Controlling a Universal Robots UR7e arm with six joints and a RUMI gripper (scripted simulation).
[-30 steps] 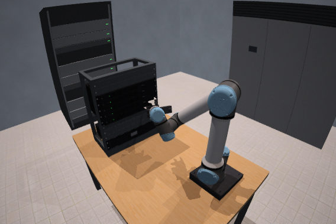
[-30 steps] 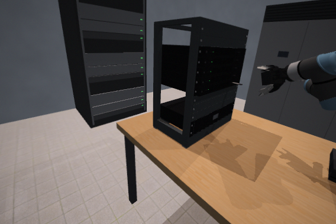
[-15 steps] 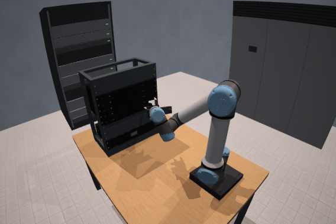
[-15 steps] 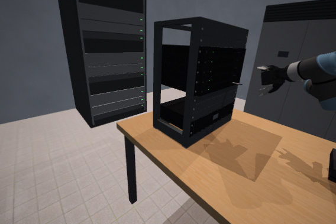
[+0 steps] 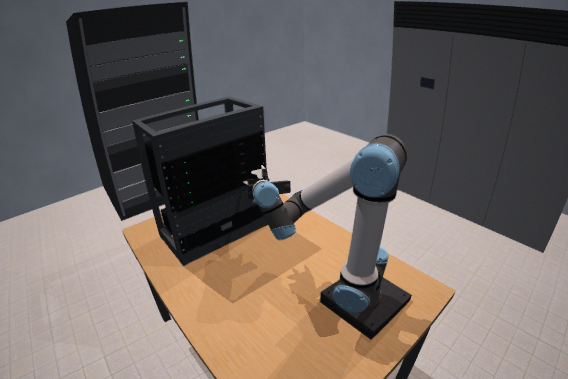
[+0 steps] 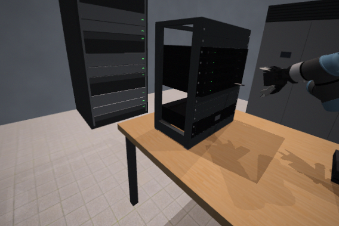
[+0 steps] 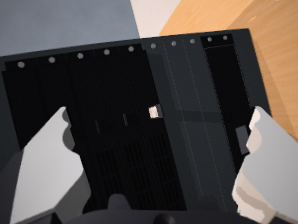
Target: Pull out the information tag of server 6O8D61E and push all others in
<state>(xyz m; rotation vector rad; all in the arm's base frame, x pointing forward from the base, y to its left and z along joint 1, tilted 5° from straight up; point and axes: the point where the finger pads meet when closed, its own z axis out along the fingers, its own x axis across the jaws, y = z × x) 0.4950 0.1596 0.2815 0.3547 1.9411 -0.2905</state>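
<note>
Jaws spread before the rack, you seem mid-search, the protruding tag next needing a read or gentle, straight push.

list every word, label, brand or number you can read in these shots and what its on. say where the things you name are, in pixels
None can be read.
The pulled-out information tag (image 6: 239,84) (image 7: 153,112): no readable text.
The small grey plate low on the rack (image 5: 226,226) (image 6: 217,117) (image 7: 242,139): no readable text.
The dark panel on the big cabinet (image 5: 427,83) (image 6: 285,54): no readable text.
</note>
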